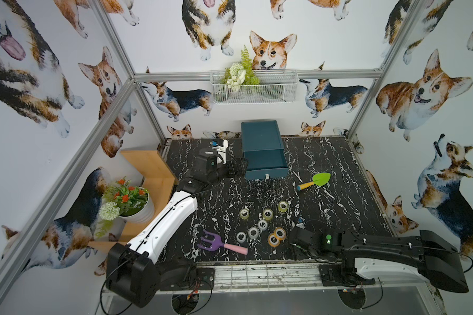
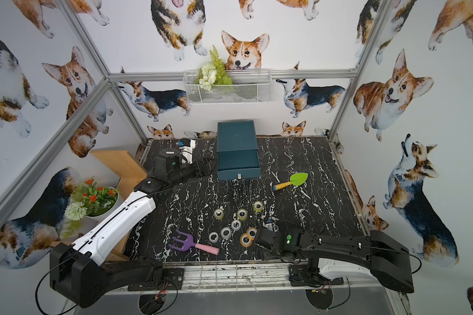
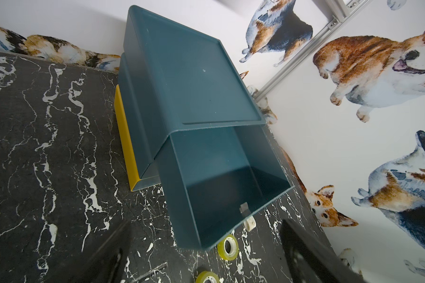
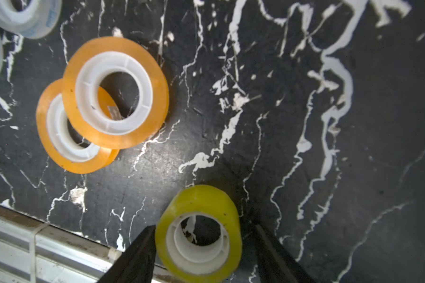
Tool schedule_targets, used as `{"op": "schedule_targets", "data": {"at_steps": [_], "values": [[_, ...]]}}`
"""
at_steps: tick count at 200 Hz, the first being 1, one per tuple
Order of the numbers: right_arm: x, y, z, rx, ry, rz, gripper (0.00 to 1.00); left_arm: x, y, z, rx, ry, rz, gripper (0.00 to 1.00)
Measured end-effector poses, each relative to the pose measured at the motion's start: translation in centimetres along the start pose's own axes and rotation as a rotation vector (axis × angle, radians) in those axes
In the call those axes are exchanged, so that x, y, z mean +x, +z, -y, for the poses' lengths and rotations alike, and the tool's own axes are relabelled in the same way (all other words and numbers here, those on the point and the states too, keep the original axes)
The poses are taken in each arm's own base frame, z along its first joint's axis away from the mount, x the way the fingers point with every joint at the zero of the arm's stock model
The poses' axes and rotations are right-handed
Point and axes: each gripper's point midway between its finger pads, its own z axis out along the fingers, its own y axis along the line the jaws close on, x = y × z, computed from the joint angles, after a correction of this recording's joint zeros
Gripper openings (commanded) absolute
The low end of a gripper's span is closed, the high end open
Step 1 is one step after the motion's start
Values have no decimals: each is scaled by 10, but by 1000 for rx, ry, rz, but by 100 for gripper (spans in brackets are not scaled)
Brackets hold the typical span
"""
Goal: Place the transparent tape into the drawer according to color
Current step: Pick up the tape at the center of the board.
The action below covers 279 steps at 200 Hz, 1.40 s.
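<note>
The teal drawer (image 1: 265, 163) stands pulled out of its cabinet (image 1: 260, 133) at the back of the table, and its inside (image 3: 219, 186) is bare. My left gripper (image 1: 239, 166) hangs open beside the drawer's left wall, holding nothing (image 3: 206, 259). Transparent tape rolls lie in the middle: three yellow-green (image 1: 267, 214), three clear (image 1: 253, 232), two overlapping orange (image 1: 277, 236) (image 4: 115, 93). My right gripper (image 1: 298, 242) is low beside the orange pair, near the front edge. It straddles another yellow-green roll (image 4: 199, 232): one finger (image 4: 142, 245) touches it, and a narrow gap separates the other.
A green toy shovel (image 1: 316, 181) lies right of the drawer, and a purple rake (image 1: 216, 244) lies front left. A potted plant (image 1: 131, 201) and a wooden shelf (image 1: 148, 169) stand off the left edge. A metal rail (image 4: 47, 247) runs along the table's front.
</note>
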Motion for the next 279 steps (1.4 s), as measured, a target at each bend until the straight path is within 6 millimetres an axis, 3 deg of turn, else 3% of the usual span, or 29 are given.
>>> {"op": "schedule_targets", "data": {"at_steps": [62, 114, 164, 190, 215, 252, 279], "values": [[-3, 2, 0, 45, -22, 13, 42, 0, 0, 1, 2, 4, 1, 99], [-16, -14, -12, -13, -8, 65, 40, 0, 1, 0, -1, 4, -1, 99], [-46, -38, -20, -28, 18, 154, 40, 3, 4, -3, -8, 1, -11, 99], [-75, -60, -20, -48, 57, 228, 40, 3, 4, -3, -12, 1, -9, 100], [-112, -94, -25, -82, 69, 333, 40, 2, 3, -7, -34, 0, -1, 99], [-187, -153, -35, -87, 52, 516, 39, -1, 1, -15, -76, -4, 12, 100], [-245, -175, -50, -87, 16, 610, 39, -10, -5, -29, -129, -15, 47, 99]]}}
